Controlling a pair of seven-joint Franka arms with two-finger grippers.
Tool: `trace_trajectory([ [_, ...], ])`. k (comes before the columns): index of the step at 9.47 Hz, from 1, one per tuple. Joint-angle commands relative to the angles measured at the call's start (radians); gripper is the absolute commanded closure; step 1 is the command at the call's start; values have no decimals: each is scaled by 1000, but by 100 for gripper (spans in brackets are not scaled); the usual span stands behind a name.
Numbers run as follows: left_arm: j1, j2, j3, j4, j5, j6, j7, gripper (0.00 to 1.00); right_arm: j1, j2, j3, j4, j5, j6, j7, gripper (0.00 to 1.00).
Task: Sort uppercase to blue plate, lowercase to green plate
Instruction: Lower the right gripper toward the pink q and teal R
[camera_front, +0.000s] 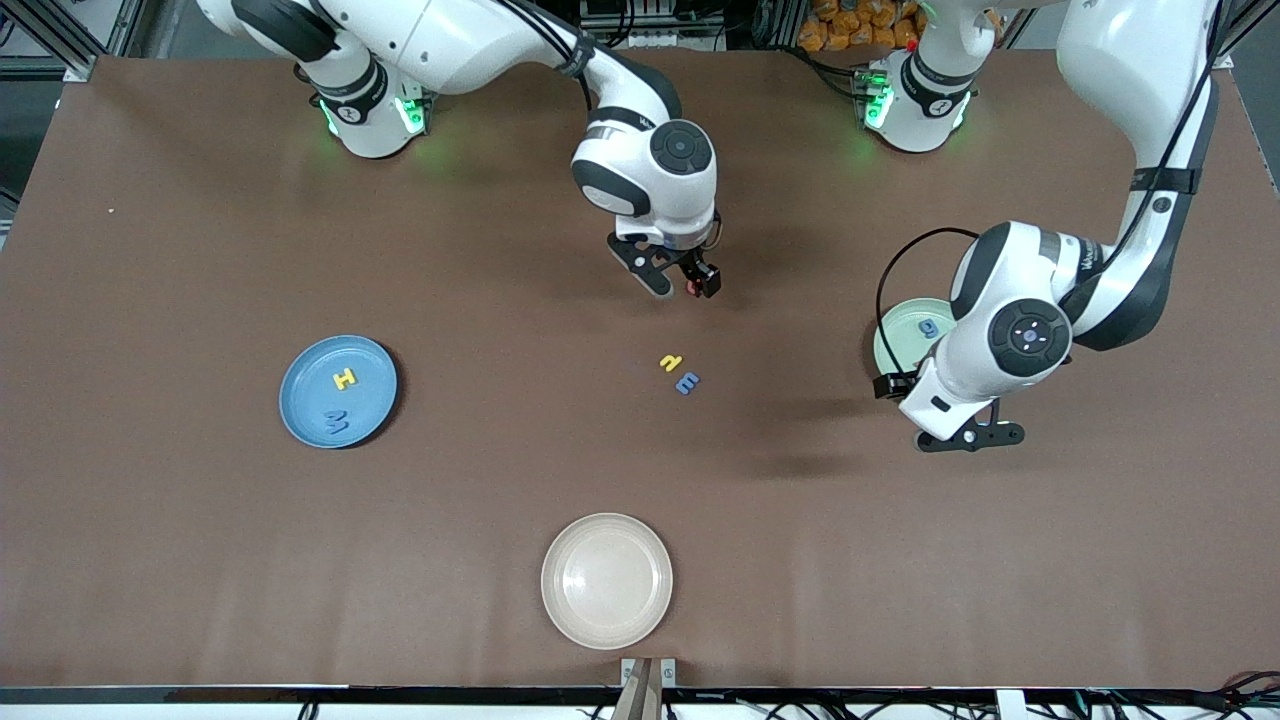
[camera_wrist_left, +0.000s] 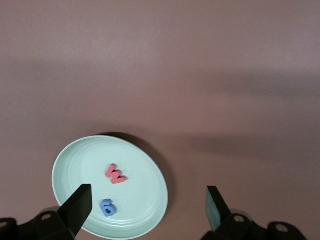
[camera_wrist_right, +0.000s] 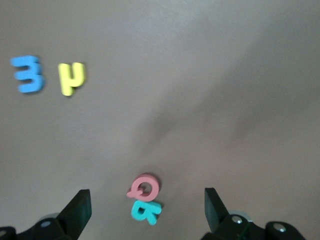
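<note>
Landmark: I take the cream plate (camera_front: 606, 580) as my reference; it sits at the worktop (camera_front: 150, 500) edge nearest the front camera.
Right claw (camera_front: 679, 279): I see it spread, gripping nothing; it hangs low over the red Q (camera_wrist_right: 143, 188) and teal R (camera_wrist_right: 146, 211), which touch each other on the bare worktop, farther from the front camera than the cream plate.
Left claw (camera_wrist_left: 147, 207): spread and empty in my wrist view; it is up over the worktop just beside the green plate (camera_wrist_left: 145, 172), toward the left arm's end from the cream plate.
Blue plate (camera_front: 305, 390): toward the right arm's end from the cream plate and farther from the camera; I see the yellow H (camera_front: 344, 379) and blue M (camera_front: 335, 421) lying in it, apart from each other.
Green plate contents: red w (camera_wrist_left: 115, 174) and blue g (camera_wrist_left: 108, 207), near each other; the left arm hides most of this plate in the front view.
Loose letters: a small yellow letter (camera_front: 670, 362) and blue m (camera_front: 687, 382) lie just beside each other on the worktop, farther from the camera than the cream plate; nearer to it than the Q and R.
</note>
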Motion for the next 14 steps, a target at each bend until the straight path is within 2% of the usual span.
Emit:
trace_trajectory([
  [1, 13, 4, -6, 1, -21, 47, 21, 0, 12, 25, -25, 5, 2, 55, 57, 0],
  [3, 19, 8, -4, 1, -20, 68, 21, 0, 21, 74, -31, 13, -11, 87, 104, 1],
  [7, 17, 27, -3, -1, -17, 88, 21, 0, 48, 88, -37, 18, -11, 86, 106, 7],
  [10, 17, 27, -3, -1, -15, 88, 21, 0, 64, 103, -37, 27, -13, 89, 106, 16],
  [11, 17, 28, -3, -2, -15, 88, 21, 0, 80, 138, -40, 57, -17, 103, 108, 20],
  [12, 17, 28, -3, -2, -15, 88, 21, 0, 109, 147, -82, 89, -15, 101, 105, 22],
  [14, 16, 28, -3, -1, -15, 88, 21, 0, 131, 152, -103, 93, -21, 104, 89, 30],
])
